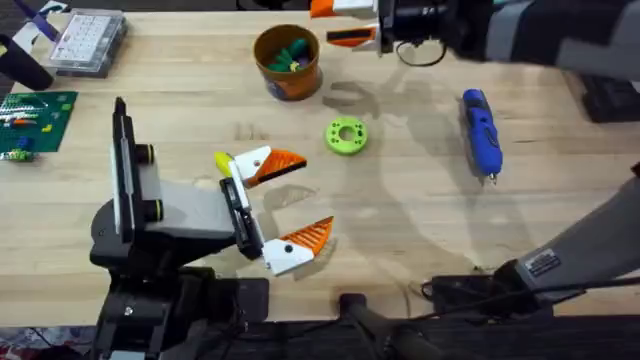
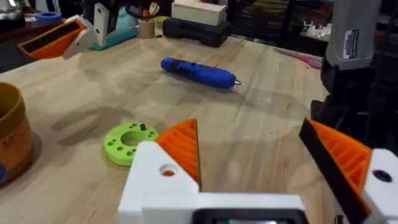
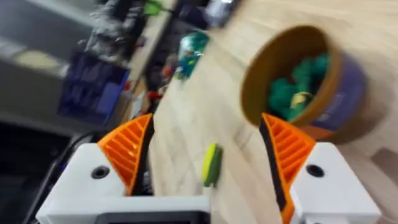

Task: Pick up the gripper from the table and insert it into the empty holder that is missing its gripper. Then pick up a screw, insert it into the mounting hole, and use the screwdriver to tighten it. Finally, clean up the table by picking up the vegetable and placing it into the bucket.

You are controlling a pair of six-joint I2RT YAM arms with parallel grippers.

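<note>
The lime-green ring [image 1: 333, 140] [image 2: 115, 146] lies flat on the table's middle. Behind it stands the orange bucket [image 1: 290, 80] [image 3: 348, 93] [image 2: 12, 137], with green pieces inside. Off to the right lies the blue screwdriver [image 1: 480, 130] [image 2: 199, 70], its tip toward the front. My left gripper [image 1: 316, 192] [image 2: 249, 124] is open just in front and to the left of the ring, with nothing between its orange fingers. At the back, right of the bucket, my right gripper [image 1: 322, 24] [image 3: 207, 121] is open and empty. The loose gripper and the holder are out of view; a black screw is in the ring.
A clear parts box [image 1: 88, 42] and a green board [image 1: 35, 120] sit at the far left. My right arm [image 1: 560, 40] [image 2: 354, 56] spans the table's right side. Bare wood lies between the lime-green ring and the screwdriver.
</note>
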